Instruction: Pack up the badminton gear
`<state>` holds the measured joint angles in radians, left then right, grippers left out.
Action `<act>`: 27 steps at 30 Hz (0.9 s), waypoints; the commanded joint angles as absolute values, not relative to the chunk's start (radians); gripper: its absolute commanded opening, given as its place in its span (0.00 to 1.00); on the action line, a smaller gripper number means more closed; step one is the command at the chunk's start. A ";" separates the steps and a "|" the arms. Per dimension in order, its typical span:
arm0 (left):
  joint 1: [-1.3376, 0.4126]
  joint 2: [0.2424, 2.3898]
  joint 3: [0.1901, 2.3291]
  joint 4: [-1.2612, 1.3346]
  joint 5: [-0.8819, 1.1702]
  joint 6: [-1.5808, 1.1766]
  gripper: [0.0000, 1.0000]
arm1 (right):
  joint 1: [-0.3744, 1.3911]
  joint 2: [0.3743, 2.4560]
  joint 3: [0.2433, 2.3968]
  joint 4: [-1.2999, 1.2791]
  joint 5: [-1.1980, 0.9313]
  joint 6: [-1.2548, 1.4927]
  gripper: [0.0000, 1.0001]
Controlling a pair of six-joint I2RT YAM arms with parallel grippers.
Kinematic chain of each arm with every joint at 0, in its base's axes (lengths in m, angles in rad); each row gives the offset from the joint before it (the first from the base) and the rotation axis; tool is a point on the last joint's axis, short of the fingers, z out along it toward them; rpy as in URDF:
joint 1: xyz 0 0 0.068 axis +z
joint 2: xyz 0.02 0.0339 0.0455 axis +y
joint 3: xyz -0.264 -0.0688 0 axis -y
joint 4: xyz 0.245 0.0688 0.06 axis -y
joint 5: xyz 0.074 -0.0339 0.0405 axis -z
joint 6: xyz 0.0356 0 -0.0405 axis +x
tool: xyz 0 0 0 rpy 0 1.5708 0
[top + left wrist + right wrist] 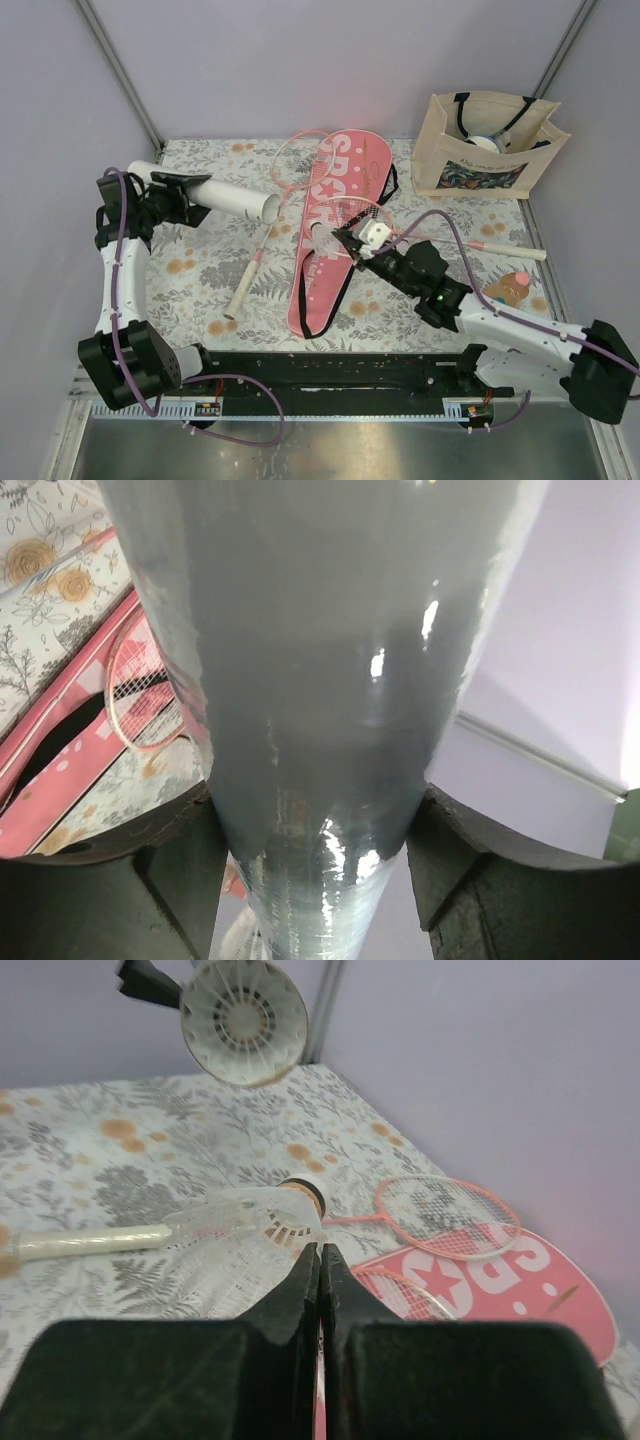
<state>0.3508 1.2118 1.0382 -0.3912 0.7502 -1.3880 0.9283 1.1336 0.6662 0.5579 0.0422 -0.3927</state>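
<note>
Right hand (318, 1254): fingers pressed together, tips at a shuttlecock (262, 1222) over the pink racket cover (335, 245); whether they grip it cannot be told. The first racket (240, 288) lies on the worktop (190, 275) beside the cover. The second racket (512, 250) has its head on the cover. Left hand (185, 198): clamped around the white tube (238, 201), held level.

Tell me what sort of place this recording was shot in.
Most likely a robot test booth in a lab: plain lilac walls held by metal corner posts close in a floral-clothed table, and two robot arms are bolted to a black rail at its near edge.
</note>
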 commanded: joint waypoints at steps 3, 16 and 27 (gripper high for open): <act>0.264 1.221 1.043 -0.365 0.833 -1.267 0.43 | 0.925 0.991 0.617 0.575 -0.156 -0.147 0.00; 0.158 1.190 1.000 -0.364 0.792 -1.256 0.43 | 0.942 1.098 0.716 0.663 -0.196 -0.104 0.00; 0.114 1.123 0.884 -0.281 0.759 -1.390 0.43 | 1.023 1.264 0.772 0.796 0.045 -0.178 0.01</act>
<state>0.1329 1.1912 0.9199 -0.3931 0.7712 -1.3109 0.9859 1.2015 0.7101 0.6891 -0.1047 -0.1333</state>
